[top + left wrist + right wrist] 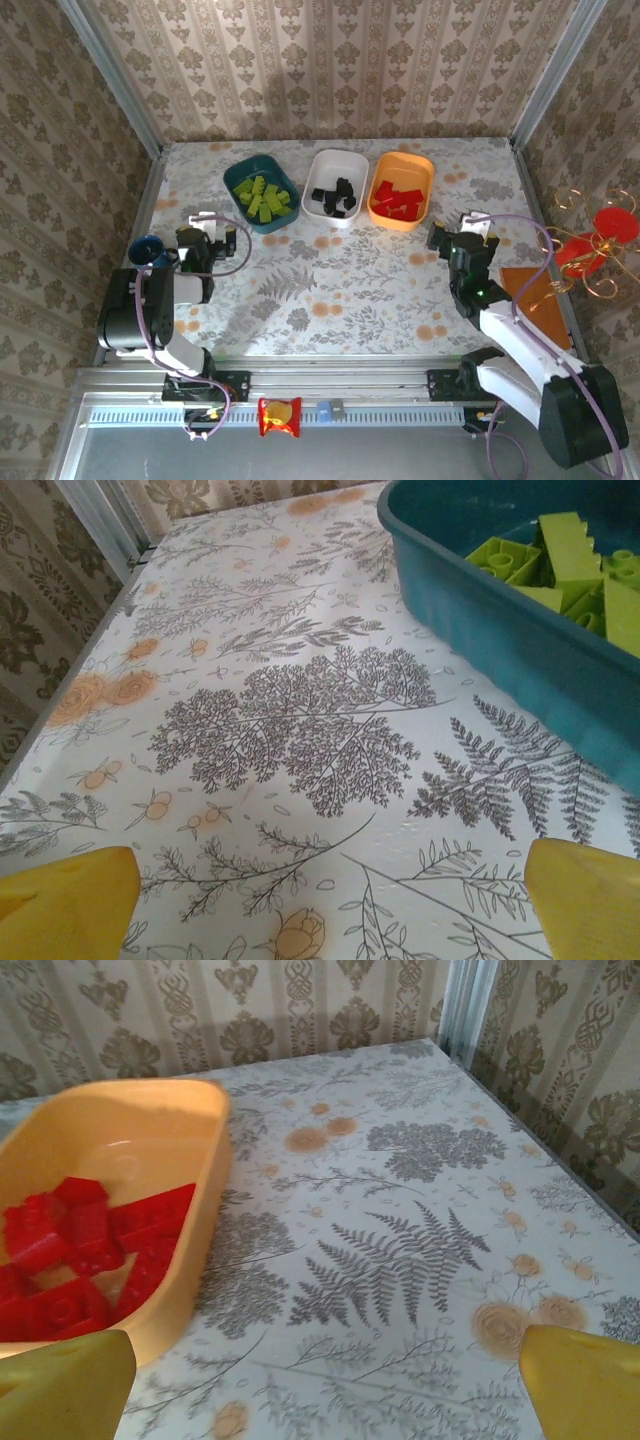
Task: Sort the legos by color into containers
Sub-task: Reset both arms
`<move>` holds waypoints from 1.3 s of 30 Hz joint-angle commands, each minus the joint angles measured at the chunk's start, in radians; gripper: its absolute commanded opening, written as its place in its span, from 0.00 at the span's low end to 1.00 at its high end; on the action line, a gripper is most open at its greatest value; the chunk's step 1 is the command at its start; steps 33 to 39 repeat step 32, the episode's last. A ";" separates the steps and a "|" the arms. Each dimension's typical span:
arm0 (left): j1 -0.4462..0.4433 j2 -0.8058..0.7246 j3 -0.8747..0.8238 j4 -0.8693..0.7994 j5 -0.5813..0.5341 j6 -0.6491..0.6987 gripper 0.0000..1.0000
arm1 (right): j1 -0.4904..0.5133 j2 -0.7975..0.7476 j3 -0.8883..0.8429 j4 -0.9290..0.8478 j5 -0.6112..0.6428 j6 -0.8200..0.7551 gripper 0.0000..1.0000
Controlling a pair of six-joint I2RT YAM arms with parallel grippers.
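Left fingertips spread near teal tray; overhead: black legos, white tray.

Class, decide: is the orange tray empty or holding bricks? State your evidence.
Holding bricks: red legos lie piled inside the orange tray, on its floor, in both the top and right wrist views.

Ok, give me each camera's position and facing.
Top external: above and behind the bases, looking down on the table; left arm and right arm show.
Left wrist: low over the table, facing back, teal tray of green legos at right; yellow fingertips at bottom corners.
Right wrist: low, facing back, orange tray of red legos at left; yellow fingertips likewise.
Shared: teal tray, in top and left wrist.
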 commanded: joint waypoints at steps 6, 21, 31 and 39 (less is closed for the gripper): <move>-0.026 0.005 -0.018 0.106 -0.152 -0.059 1.00 | -0.125 0.285 -0.014 0.362 -0.237 -0.084 1.00; -0.026 0.006 -0.010 0.095 -0.113 -0.045 1.00 | -0.127 0.504 0.005 0.532 -0.257 -0.110 1.00; -0.045 0.009 -0.015 0.106 -0.112 -0.022 1.00 | -0.127 0.504 0.001 0.539 -0.256 -0.112 1.00; -0.046 0.008 -0.016 0.106 -0.111 -0.022 1.00 | -0.127 0.504 0.001 0.537 -0.256 -0.112 1.00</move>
